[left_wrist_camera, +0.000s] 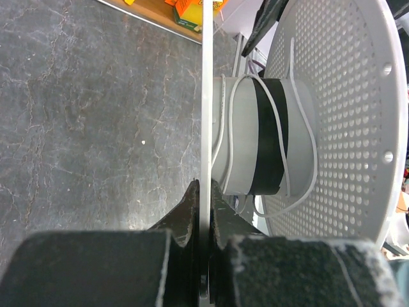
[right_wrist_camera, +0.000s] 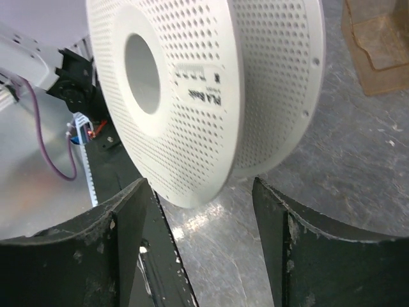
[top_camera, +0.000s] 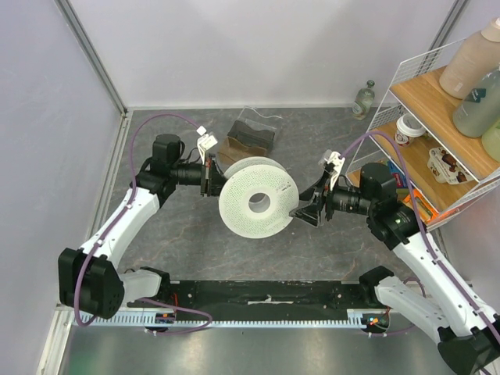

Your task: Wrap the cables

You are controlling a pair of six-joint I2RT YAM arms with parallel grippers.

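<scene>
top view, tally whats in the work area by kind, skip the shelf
grippers: 2 (left gripper, right gripper)
spools: 1 (white perforated spool)
glass bottles: 1 (small glass bottle)
containers: 2 (brown container, dark grey container)
total: 6

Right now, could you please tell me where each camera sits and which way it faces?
Top external: above and behind the bases, looking down on the table; both arms flank the spool.
Left wrist: looks along the left gripper, shut on a spool flange; cable loops the hub.
Right wrist: faces the spool's perforated side, between the fingers of the open right gripper.
Shared: all show the spool.
</scene>
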